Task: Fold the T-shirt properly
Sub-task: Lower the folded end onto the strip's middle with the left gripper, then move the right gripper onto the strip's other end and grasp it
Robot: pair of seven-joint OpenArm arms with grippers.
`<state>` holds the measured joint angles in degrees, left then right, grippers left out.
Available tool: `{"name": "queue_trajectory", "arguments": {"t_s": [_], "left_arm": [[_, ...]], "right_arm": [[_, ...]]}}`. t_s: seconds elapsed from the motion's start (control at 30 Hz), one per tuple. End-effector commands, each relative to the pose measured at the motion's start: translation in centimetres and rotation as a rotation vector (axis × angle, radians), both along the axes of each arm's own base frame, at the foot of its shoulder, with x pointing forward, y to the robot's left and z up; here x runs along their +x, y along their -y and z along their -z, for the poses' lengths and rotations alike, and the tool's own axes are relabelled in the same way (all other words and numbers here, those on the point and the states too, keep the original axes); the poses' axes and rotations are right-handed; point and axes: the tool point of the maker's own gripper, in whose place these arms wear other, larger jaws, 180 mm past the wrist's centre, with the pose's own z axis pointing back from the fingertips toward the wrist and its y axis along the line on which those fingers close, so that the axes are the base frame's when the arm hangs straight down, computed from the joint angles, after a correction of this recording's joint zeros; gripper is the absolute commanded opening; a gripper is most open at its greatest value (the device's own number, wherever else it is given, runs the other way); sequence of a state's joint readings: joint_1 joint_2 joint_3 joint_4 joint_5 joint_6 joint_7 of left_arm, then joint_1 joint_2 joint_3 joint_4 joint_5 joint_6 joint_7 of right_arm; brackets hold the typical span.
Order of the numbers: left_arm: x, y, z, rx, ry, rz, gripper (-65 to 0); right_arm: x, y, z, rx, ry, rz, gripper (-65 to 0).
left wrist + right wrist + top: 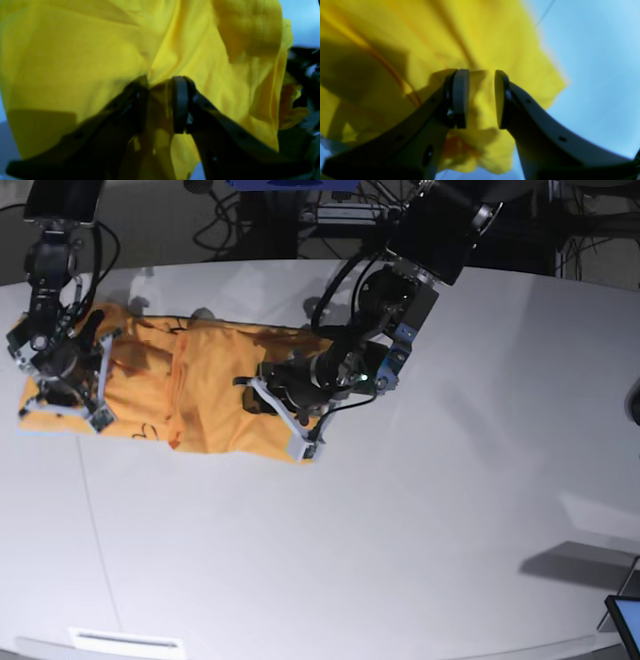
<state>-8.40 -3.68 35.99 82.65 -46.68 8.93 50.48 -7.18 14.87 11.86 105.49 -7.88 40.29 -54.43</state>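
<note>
The orange-yellow T-shirt (190, 395) lies wrinkled in a long band on the white table's far left. My left gripper (285, 410) is at its right end. In the left wrist view the left gripper (160, 103) is shut on a bunched fold of the T-shirt (75, 62), and creases run out from the pinch. My right gripper (65, 375) is at the shirt's left end. In the right wrist view the right gripper (480, 98) stands narrow with the T-shirt (480, 37) beyond its pads, not yet gripped. That view is blurred.
The white round table (400, 530) stretches to the front and right of the shirt. Cables and dark equipment (300, 220) lie beyond the far edge. A dark screen corner (625, 620) shows at the front right. The left arm (400, 290) reaches in from the back.
</note>
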Motion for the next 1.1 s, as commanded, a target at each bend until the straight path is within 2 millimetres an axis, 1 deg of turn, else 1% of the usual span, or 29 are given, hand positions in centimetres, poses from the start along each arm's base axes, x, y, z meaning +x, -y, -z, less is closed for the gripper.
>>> {"name": "queue_trajectory", "arguments": {"t_s": [0.0, 0.07, 0.17, 0.23, 0.3, 0.33, 0.37, 0.4, 0.43, 0.5, 0.53, 0.73, 0.97, 1.07], "left_arm": [[-0.7, -1.9, 2.0, 0.092, -0.056, -0.014, -47.7], [-0.8, -2.2, 2.4, 0.1, -0.066, -0.016, -47.7], [-1.1, -3.0, 2.9, 0.116, -0.072, -0.019, -47.7], [-1.2, -3.2, 2.9, 0.12, -0.072, -0.02, -47.7], [-1.2, -3.4, 3.0, 0.123, -0.074, -0.02, -47.7], [-1.3, -3.4, 3.1, 0.126, -0.075, -0.02, -47.7], [-1.3, -3.5, 3.2, 0.126, -0.078, -0.02, -47.7], [-1.4, -3.5, 3.2, 0.127, -0.079, -0.021, -47.7], [-1.4, -3.5, 3.3, 0.128, -0.081, -0.021, -47.7], [-1.4, -3.5, 3.2, 0.127, -0.079, -0.021, -47.7], [-1.4, -3.5, 3.2, 0.127, -0.079, -0.021, -47.7], [-1.1, -3.5, 3.1, 0.129, -0.076, -0.022, -47.7], [-1.0, -3.4, 3.1, 0.126, -0.074, -0.021, -47.7], [-1.0, -3.5, 3.1, 0.128, -0.074, -0.022, -47.7]], "right_arm": [[0.7, 0.7, -1.7, -0.035, 0.042, 0.006, -47.4], [0.5, 1.1, -2.8, -0.074, 0.046, 0.018, -47.4], [0.6, 0.8, -4.0, -0.088, 0.073, 0.017, -47.7], [0.7, 0.4, -4.1, -0.076, 0.082, 0.013, -47.9], [0.7, -0.4, -3.8, -0.046, 0.085, 0.015, -48.9], [0.6, -0.7, -3.8, -0.039, 0.084, 0.018, -52.7], [0.7, -0.8, -3.7, -0.035, 0.084, 0.02, -57.9], [0.6, -0.9, -3.7, -0.03, 0.084, 0.02, -64.6], [0.6, -1.1, -3.6, -0.025, 0.083, 0.022, -65.0], [0.7, -1.9, -3.8, -0.003, 0.097, 0.021, -63.8], [0.7, -2.1, -3.9, 0.002, 0.1, 0.022, -64.6], [0.7, -2.5, -3.7, 0.015, 0.099, 0.023, -64.9], [0.7, -4.3, -3.3, 0.073, 0.102, 0.029, -64.9], [0.9, -4.7, -3.4, 0.086, 0.111, 0.025, -64.9]]}}
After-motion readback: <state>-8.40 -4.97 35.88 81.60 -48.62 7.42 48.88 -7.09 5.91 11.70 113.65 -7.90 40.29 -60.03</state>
